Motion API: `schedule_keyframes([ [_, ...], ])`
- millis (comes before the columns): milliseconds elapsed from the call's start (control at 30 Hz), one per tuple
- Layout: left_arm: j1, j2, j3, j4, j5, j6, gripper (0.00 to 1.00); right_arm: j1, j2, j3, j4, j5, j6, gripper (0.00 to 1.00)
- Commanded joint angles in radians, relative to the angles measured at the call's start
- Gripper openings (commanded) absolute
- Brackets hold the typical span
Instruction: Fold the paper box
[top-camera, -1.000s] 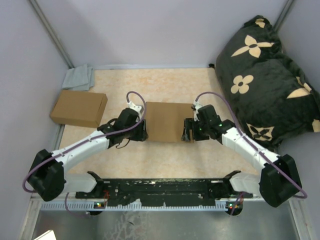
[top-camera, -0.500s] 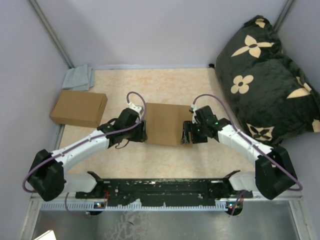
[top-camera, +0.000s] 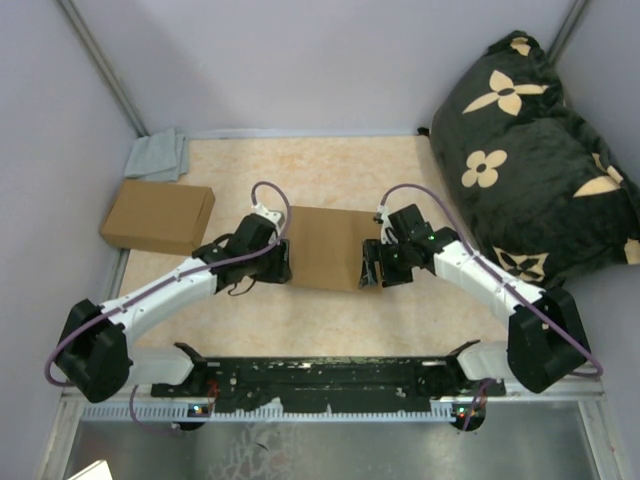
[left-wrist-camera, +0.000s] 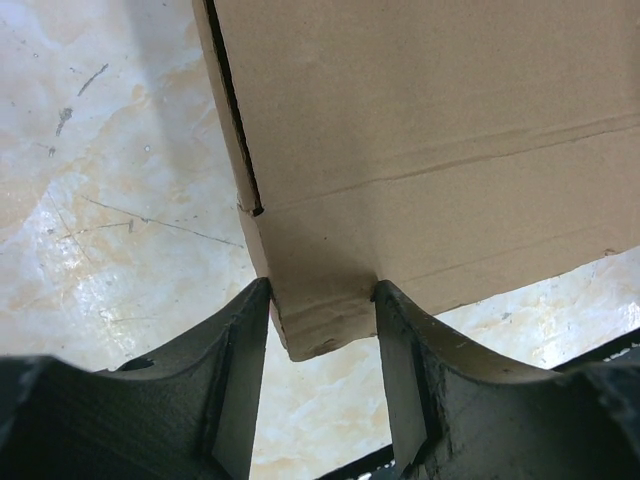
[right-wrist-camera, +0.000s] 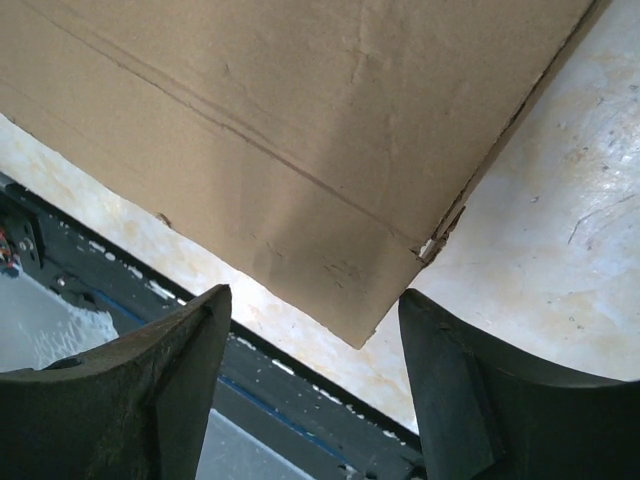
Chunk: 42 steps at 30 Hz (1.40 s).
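One paper box (top-camera: 322, 246) lies flat at centre frame on the bench (top-camera: 330, 165), long axis left-to-right. Its lower-left corner sits inside the left end effector (left-wrist-camera: 322, 300) and touches both fingers; clamped or merely touching, cannot tell. Its lower-right corner sits inside the right end effector (right-wrist-camera: 312, 300), jaws spread, gaps either side. Box lies inboard of each arm, both equally near. Judgement: next move works these two corners together. Second cardboard box (top-camera: 157, 217) upper left, grey cloth (top-camera: 157, 155) above it, patterned cushion (top-camera: 540, 150) upper right.
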Motion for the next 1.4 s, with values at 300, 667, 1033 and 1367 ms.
schedule_keyframes([
  [300, 0.035, 0.007, 0.060, -0.041, 0.091, 0.031, 0.53, -0.021, 0.035, 0.009, 0.046, -0.211, -0.035, 0.69],
  [667, 0.046, 0.006, 0.083, -0.067, 0.098, 0.040, 0.53, -0.024, 0.017, -0.003, 0.067, -0.252, -0.015, 0.69],
  [1033, 0.054, 0.029, 0.117, -0.108, 0.105, 0.058, 0.54, -0.024, -0.009, -0.047, 0.088, -0.258, 0.008, 0.69],
  [1367, 0.055, 0.039, 0.109, -0.125, 0.094, 0.065, 0.54, -0.024, -0.010, -0.057, 0.106, -0.268, 0.021, 0.70],
])
